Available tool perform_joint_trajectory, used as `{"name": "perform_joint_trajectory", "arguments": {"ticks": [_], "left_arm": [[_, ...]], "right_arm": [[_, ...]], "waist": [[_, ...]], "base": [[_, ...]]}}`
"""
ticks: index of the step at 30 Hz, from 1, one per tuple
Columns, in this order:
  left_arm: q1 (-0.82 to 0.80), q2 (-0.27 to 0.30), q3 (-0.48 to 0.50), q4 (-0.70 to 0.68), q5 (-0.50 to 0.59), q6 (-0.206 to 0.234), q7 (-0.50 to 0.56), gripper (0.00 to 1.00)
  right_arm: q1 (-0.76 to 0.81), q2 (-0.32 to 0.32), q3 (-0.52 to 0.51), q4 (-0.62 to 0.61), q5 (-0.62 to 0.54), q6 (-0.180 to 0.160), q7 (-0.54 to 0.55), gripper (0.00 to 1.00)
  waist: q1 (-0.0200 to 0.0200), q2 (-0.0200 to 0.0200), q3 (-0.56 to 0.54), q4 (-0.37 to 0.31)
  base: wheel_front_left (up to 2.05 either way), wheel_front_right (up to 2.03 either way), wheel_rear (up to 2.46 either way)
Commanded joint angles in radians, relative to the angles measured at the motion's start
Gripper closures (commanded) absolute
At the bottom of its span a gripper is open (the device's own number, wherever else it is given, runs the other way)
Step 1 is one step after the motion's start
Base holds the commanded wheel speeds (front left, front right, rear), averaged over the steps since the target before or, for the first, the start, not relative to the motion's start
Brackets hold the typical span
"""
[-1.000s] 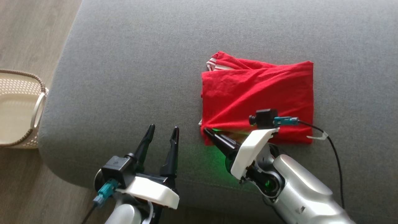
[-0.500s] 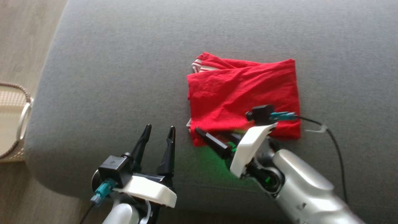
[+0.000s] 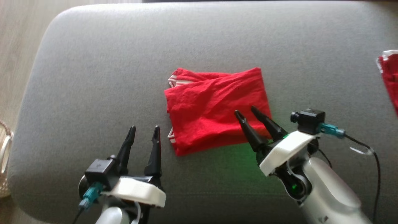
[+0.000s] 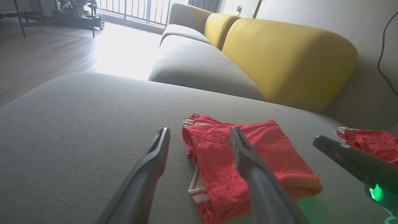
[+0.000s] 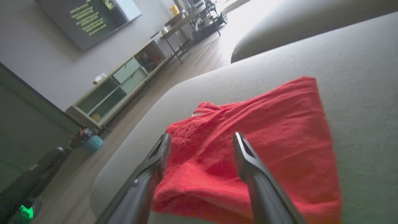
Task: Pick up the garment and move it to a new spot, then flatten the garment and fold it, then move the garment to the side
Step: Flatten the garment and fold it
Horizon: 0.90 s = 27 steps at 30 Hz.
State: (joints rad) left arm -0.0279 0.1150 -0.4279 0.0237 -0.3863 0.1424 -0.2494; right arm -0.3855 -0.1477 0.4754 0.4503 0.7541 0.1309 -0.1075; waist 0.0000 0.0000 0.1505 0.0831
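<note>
Both grippers: left gripper and right gripper spread wide, nothing held.
Step in hand: likely the move aside; pinch every layer of garment at near edge, lift low, keep fold intact.
Garment: folded, mid sofa cushion.
Right gripper: fingertips over near-right edge.
Left gripper: beside near-left corner, apart.

- Wall screen, right wrist view: several lines of yellow-green text left of a round emblem; characters too small and blurred to read.
- Black camera housing on left wrist, head view: faint pale mark on top face; shape not legible as a letter or brand.
- Nothing else readable as text, label, number or sign.
</note>
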Motion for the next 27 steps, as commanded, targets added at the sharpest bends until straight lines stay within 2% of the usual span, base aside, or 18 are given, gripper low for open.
{"name": "perform_joint_trajectory", "arguments": {"ticks": [1, 9, 18, 27], "left_arm": [[0.003, 0.013, 0.042, -0.042, -0.004, 0.008, -0.006, 0.0], [0.074, 0.023, 0.074, -0.065, -0.026, 0.038, -0.007, 0.0], [0.147, 0.017, 0.129, -0.111, -0.004, 0.076, -0.012, 0.0], [0.213, -0.006, 0.192, -0.148, 0.059, 0.063, -0.012, 0.0]], "right_arm": [[0.019, 0.024, -0.021, -0.055, -0.015, 0.0, -0.018, 0.0], [0.159, 0.029, -0.136, -0.176, -0.132, 0.0, -0.079, 0.0], [0.269, 0.067, -0.25, -0.239, -0.309, 0.0, -0.14, 0.0], [0.345, 0.088, -0.308, -0.28, -0.529, 0.0, -0.154, 0.0]], "waist": [[0.0, 0.0, -0.033, -0.022], [0.0, 0.0, -0.121, -0.051], [0.0, 0.0, -0.186, -0.069], [0.0, 0.0, -0.219, -0.067]], "base": [[0.0, 0.0, 0.0], [0.0, 0.0, 0.0], [0.0, 0.0, 0.0], [0.0, 0.0, 0.0]]}}
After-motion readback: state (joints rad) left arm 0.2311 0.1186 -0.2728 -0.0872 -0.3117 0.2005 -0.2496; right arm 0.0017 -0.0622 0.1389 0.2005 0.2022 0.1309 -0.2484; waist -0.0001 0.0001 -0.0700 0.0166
